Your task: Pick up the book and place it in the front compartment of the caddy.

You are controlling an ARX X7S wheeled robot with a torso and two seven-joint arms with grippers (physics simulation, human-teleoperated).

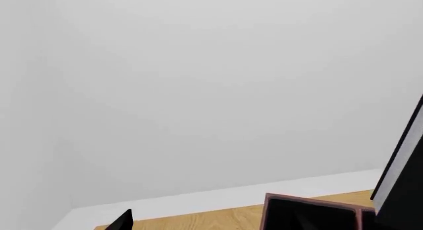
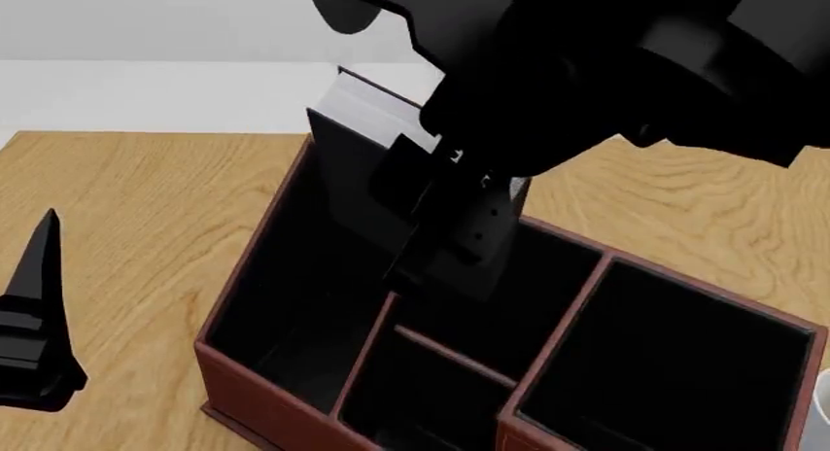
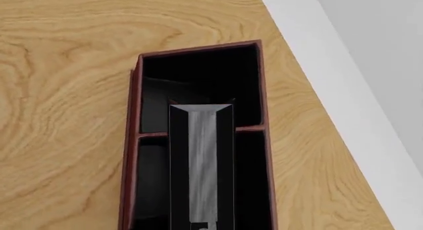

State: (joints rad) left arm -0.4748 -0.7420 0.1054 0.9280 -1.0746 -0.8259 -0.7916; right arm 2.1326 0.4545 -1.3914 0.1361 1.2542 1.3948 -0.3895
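**Much of the scene sits out of sight**

We see the right gripper largely lost in black arm housing, its jaws indistinguishable. The book shows only part of its top edge and cover there; the arm covers the rest. The caddy runs off the head view's lower edge. The left gripper is cropped, so we cannot judge its jaws.

Surface materials and finishes as rendered.
The table is light wood with bold wavy grain and a smooth satin look. The caddy has red-brown, leather-look walls, matt, with a flat black lining. The book has a matt black cover and pale grey, faintly streaked paper edges. Both grippers, left and right, look like smooth matt black plastic.
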